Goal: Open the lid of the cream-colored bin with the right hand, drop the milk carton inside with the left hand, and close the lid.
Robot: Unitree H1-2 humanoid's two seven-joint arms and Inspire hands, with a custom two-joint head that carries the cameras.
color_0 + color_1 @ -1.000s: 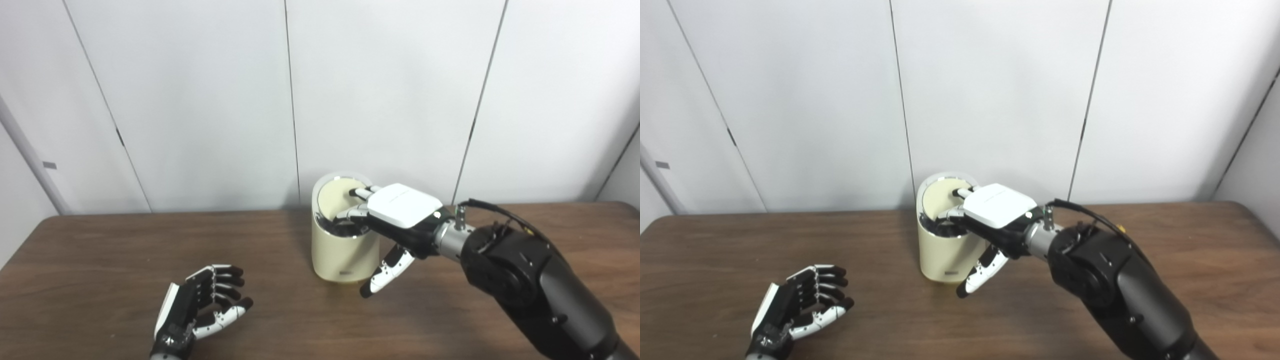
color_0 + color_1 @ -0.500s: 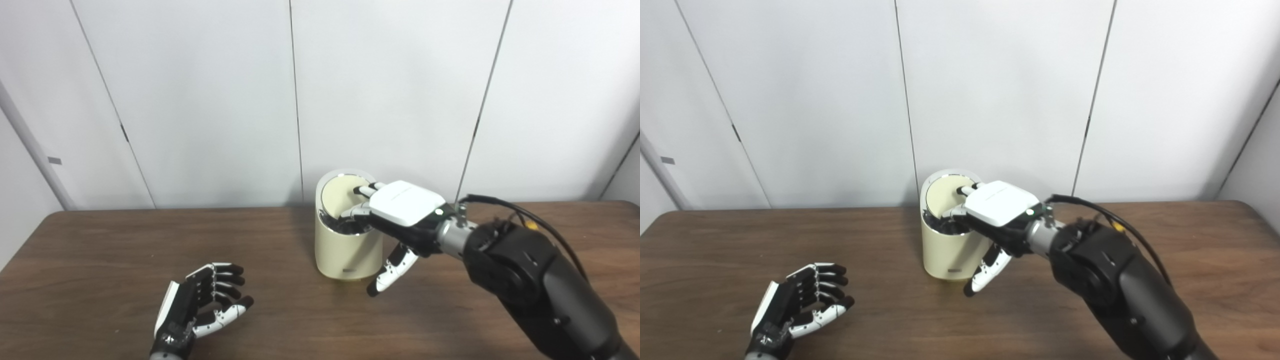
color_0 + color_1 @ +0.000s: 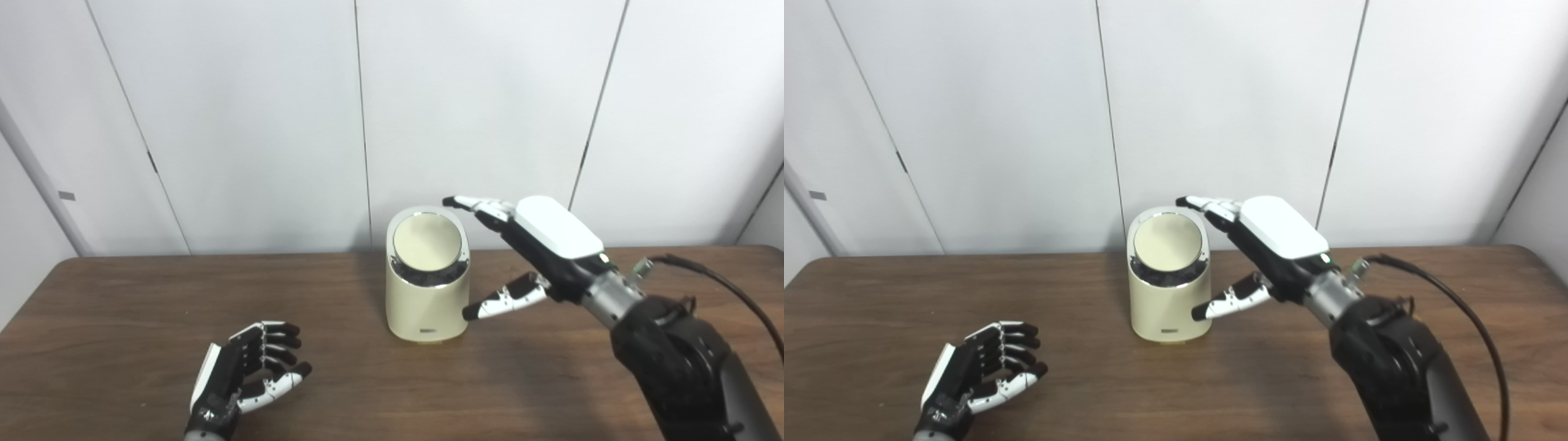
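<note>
The cream-colored bin (image 3: 427,288) stands upright on the bench (image 3: 122,306) near its far edge, its round lid (image 3: 427,242) seated flat within the chrome rim and tilted toward the camera; no milk carton shows in either view, so whether it lies inside cannot be told, though with the lid down the task looks to be at its very end; the right hand (image 3: 542,245) hovers just right of the bin and a little above it, holding nothing, its fingers (image 3: 474,203) spread and stretched over the lid's upper right edge without touching it, the thumb (image 3: 502,298) reaching toward the bin's right wall and seeming just short of it; to finish well, the hand should draw up and to the right on a clean line, fingers kept spread so none catches the rim or knocks the light bin over; if the lid proves not fully seated, a flat, gentle press at its centre would serve better than a push at the edge; the left hand (image 3: 245,373) hovers low over the bench, well apart from the bin to the left, its fingers loosely curled on nothing.
</note>
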